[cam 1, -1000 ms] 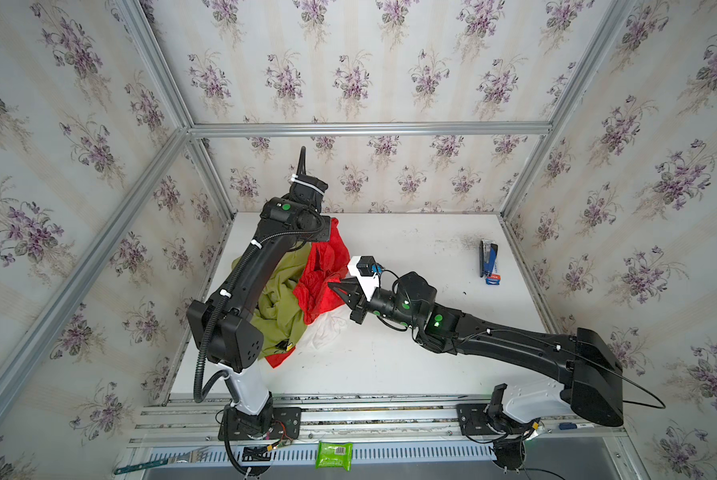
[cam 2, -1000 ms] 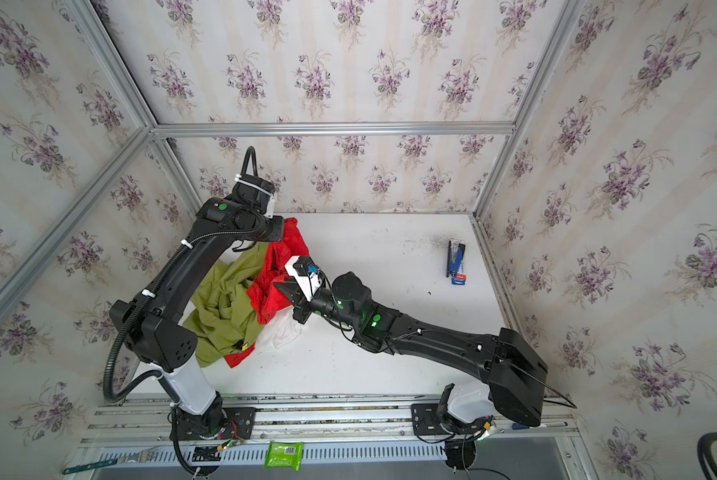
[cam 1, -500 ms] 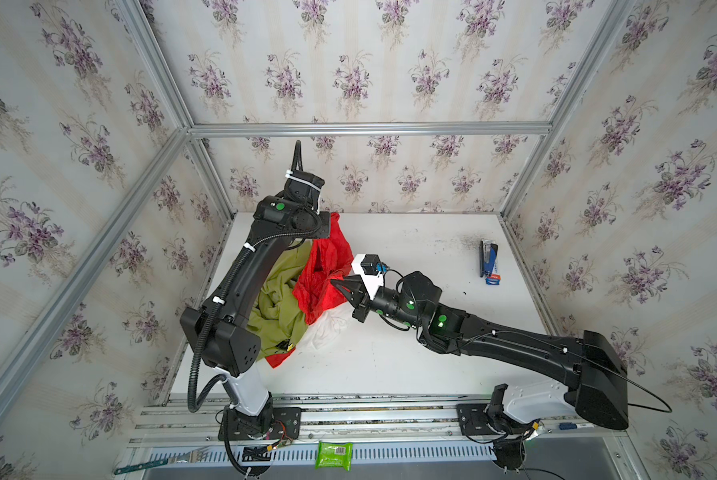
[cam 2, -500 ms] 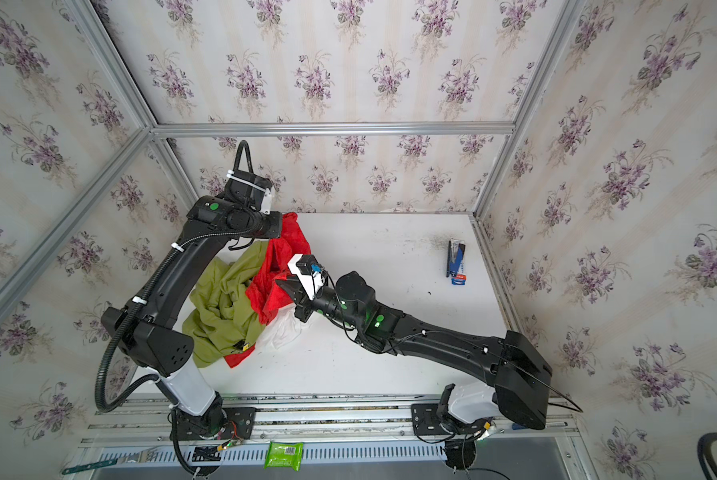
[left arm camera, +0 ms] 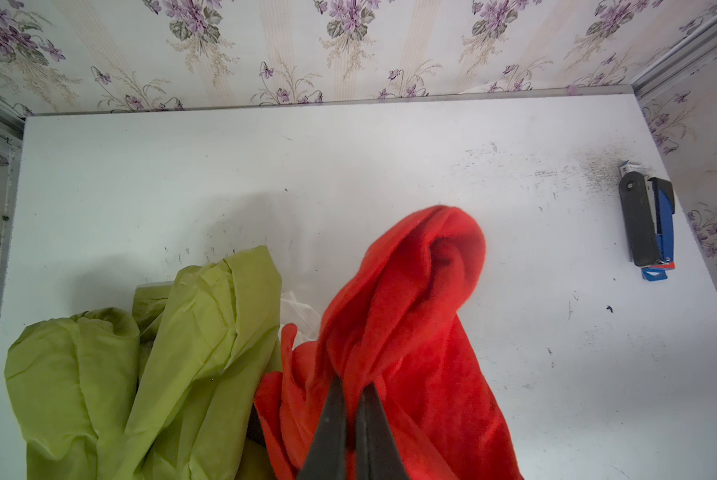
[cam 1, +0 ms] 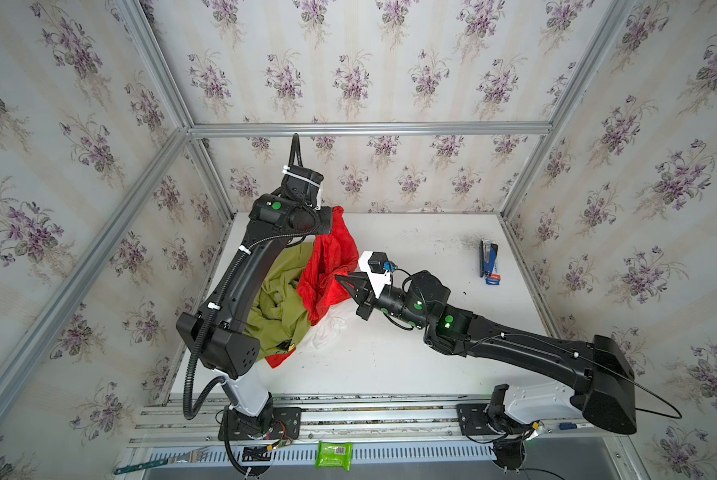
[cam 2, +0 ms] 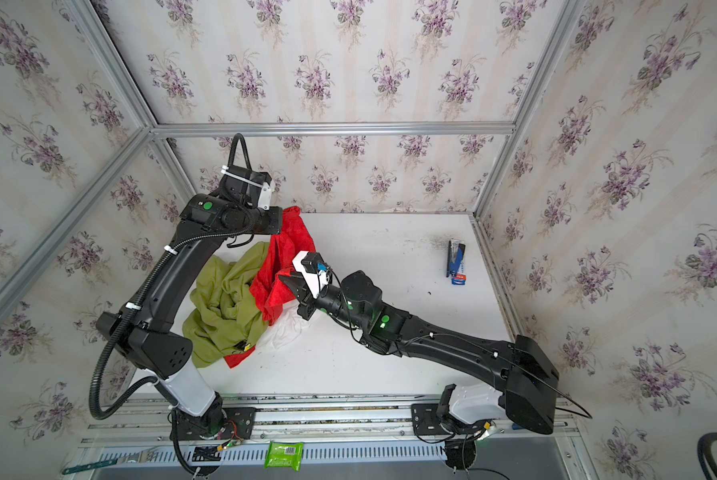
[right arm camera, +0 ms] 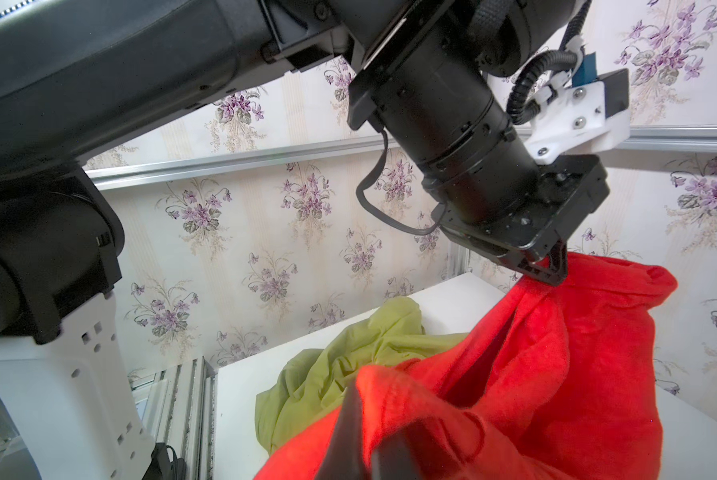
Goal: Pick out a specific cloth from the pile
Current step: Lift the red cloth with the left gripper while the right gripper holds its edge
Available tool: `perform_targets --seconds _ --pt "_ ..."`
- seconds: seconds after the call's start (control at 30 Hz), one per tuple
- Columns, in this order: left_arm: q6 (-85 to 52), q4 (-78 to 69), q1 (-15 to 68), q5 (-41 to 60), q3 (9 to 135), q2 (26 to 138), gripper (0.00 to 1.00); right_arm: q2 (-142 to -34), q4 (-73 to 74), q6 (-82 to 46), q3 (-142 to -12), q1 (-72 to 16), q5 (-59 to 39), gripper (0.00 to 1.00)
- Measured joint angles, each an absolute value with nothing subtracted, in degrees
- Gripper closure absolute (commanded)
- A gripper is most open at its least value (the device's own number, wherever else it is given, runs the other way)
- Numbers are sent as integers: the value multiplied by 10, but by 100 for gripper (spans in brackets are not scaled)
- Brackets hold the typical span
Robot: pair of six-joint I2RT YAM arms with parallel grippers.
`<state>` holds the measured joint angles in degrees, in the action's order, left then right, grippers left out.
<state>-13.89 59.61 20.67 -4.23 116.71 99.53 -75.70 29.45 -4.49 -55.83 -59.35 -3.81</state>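
**Student:** Which items appear here, largest first?

**Tutor:** First the white surface (cam 1: 411, 361). On its nine o'clock side, in both top views, lies the pile (cam 2: 232, 320). Its broadest member is the olive-green cloth (cam 1: 280, 307).

**Student:** And the red cloth (cam 1: 332, 266)?

**Tutor:** It is at three o'clock of the olive one, held up above the pile and hanging as a drape. One red corner shows under the olive cloth at six o'clock. A smaller white cloth (cam 1: 327, 332) lies at the drape's foot, at five o'clock of the pile. A stapler (cam 1: 489, 262) lies well apart, at two o'clock of the surface.

**Student:** The pincers?

**Tutor:** The left pincer (left arm camera: 350, 384) has its jaws narrow, pinching the red cloth's top edge. The right pincer (cam 1: 342, 279) also has its jaws narrow, clamped on a fold midway down the drape.
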Motion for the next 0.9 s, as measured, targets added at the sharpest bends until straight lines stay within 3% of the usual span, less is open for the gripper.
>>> perform_targets --seconds 0.9 --pt "-152 609 214 -4 1241 981 100 -732 232 -15 -607 -594 -27 100"
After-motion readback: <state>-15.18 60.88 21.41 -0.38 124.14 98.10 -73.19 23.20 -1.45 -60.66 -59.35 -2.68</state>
